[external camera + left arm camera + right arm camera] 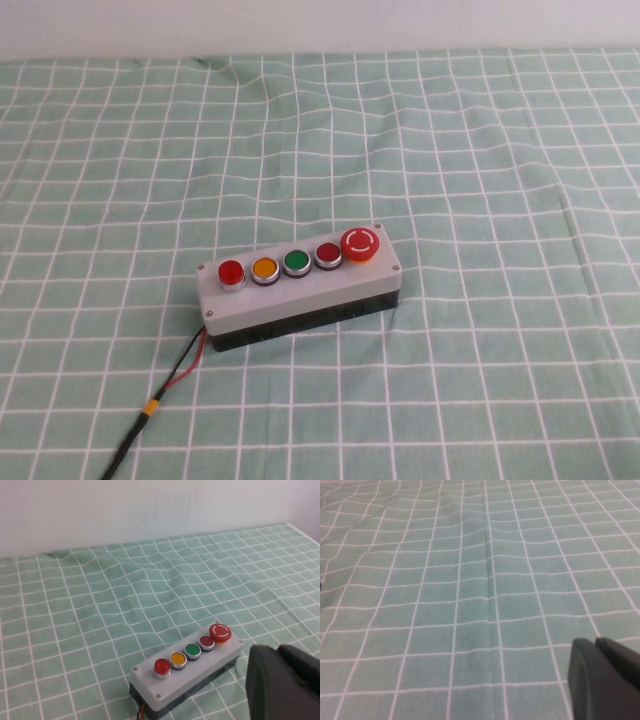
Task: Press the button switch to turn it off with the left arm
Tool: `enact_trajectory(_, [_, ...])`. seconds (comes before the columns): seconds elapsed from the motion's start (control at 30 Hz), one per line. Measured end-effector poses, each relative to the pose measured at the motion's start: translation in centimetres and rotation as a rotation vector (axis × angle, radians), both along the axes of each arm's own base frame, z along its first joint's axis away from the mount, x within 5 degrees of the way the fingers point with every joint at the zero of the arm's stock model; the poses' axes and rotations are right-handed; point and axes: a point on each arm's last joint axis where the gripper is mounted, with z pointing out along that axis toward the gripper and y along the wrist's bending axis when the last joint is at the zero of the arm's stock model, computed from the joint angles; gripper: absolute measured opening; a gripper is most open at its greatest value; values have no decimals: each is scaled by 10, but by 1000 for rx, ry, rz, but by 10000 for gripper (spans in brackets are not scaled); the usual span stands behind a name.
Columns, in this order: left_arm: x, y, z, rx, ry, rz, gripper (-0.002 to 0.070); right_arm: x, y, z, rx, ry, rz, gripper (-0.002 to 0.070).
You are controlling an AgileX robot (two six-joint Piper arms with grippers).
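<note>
No brand or lettering can be read anywhere; the only marking is a pair of white curved arrows on the large red mushroom button at one end of the grey box. The button switch — small, round, bright red, silver-ringed — sits at the opposite end of the five-button row, on the robot's left side, with a yellow button, a green button and a darker red button between it and the mushroom cap. Red and black wires leave the box's near left corner and run off the lower edge of the high view. The box rests near the middle of the surface, which is covered by a green cloth with a white grid, slightly rumpled, against a plain pale wall. Neither arm appears in the high view. The left tool shows only as a dark mass cut off at the corner of its wrist view, near the box's mushroom end but apart from it; the right tool is likewise cropped — over bare cloth. Both tools are closed.
</note>
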Motion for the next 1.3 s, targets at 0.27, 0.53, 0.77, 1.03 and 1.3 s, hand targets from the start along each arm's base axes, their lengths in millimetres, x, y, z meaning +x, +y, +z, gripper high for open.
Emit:
enact_trajectory(0.27, [0, 0, -2, 2, 14, 0, -2, 0, 0, 0, 0, 0, 0, -18])
enact_trajectory(0.53, [0, 0, -2, 8, 14, 4, -2, 0, 0, 0, 0, 0, 0, -18])
enact_trajectory(0.77, [9, 1, -20, 33, -9, 48, -2, 0, 0, 0, 0, 0, 0, -18])
enact_trajectory(1.03, [-4, 14, -81, -12, -107, 206, -2, 0, 0, 0, 0, 0, 0, -18])
enact_trajectory(1.3, [-1, 17, -160, -52, -294, 261, -2, 0, 0, 0, 0, 0, 0, -18])
